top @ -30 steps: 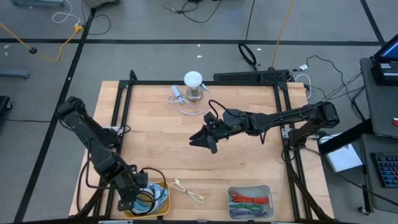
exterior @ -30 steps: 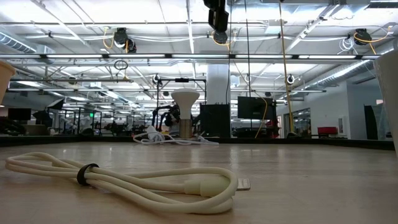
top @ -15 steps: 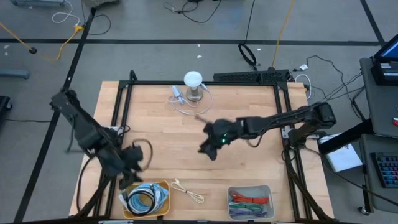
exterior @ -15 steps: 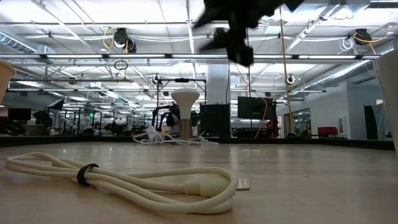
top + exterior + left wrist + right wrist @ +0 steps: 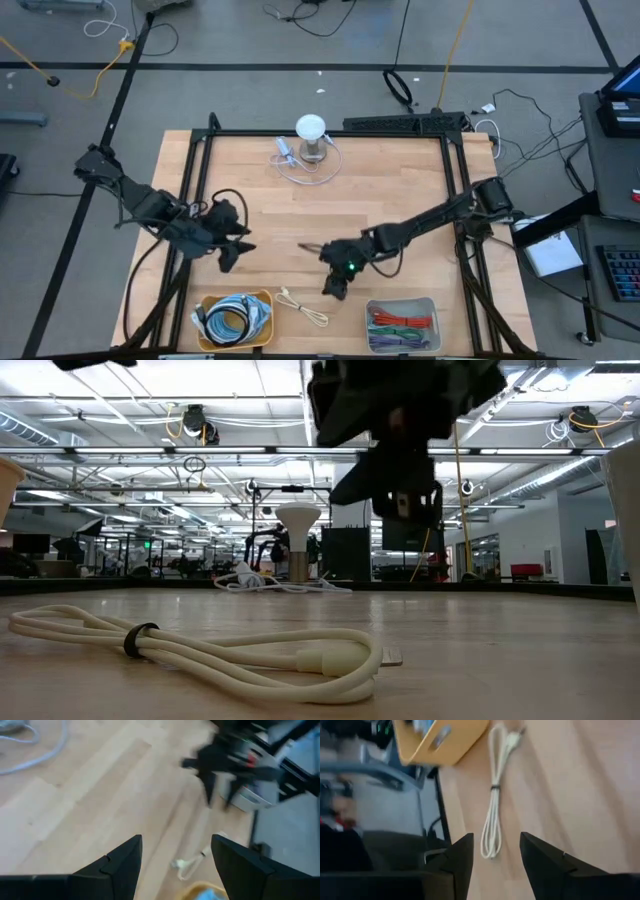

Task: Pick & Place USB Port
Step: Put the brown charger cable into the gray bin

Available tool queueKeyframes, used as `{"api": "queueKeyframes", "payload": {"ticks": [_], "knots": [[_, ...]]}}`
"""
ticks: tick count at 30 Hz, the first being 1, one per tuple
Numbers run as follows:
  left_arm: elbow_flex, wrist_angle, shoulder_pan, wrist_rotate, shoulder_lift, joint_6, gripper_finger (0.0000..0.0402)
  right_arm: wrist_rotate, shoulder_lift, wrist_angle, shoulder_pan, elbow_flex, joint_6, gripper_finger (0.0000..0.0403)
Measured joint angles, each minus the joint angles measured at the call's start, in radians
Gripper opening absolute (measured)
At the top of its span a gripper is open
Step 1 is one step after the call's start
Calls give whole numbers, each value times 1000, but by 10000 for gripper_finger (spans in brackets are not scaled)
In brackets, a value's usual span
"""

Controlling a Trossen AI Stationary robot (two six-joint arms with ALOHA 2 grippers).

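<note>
A white USB cable [image 5: 303, 307], looped and bound with a dark tie, lies flat on the wood near the table's near edge; it also shows in the low view [image 5: 200, 650]. My right gripper [image 5: 335, 285] hangs open just above it, to its far right. In the right wrist view [image 5: 496, 836] the cable [image 5: 495, 795] shows past the spread fingers. My left gripper [image 5: 235, 255] is open above the table, on the far side of the yellow basket [image 5: 233, 318]. From its wrist view [image 5: 175, 840] I see the cable [image 5: 192, 862] and the right gripper [image 5: 225, 770].
The yellow basket holds coiled blue and grey cables. A grey bin [image 5: 402, 325] with red and green cables stands to the right of the white cable. A white round-topped stand [image 5: 311, 130] with a loose pale cable [image 5: 295, 165] sits at the far edge. Black frame rails [image 5: 190, 190] border the table.
My left gripper has risen out of the yellow basket and moved toward the far edge and a little right. My right gripper has swung from the table's middle toward the near edge and come down toward the white cable. The cable has stayed in place.
</note>
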Motion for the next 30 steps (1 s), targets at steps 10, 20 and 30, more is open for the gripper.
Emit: {"api": "queueKeyframes", "payload": {"ticks": [10, 20, 30], "knots": [[-1, 188, 51, 91, 185, 89, 241, 249, 53, -376, 140, 277, -394, 104], [-1, 533, -3, 263, 449, 92, 241, 251, 144, -404, 206, 321, -447, 91], [260, 307, -85, 157, 743, 517, 241, 304, 171, -283, 227, 321, -352, 91]]}}
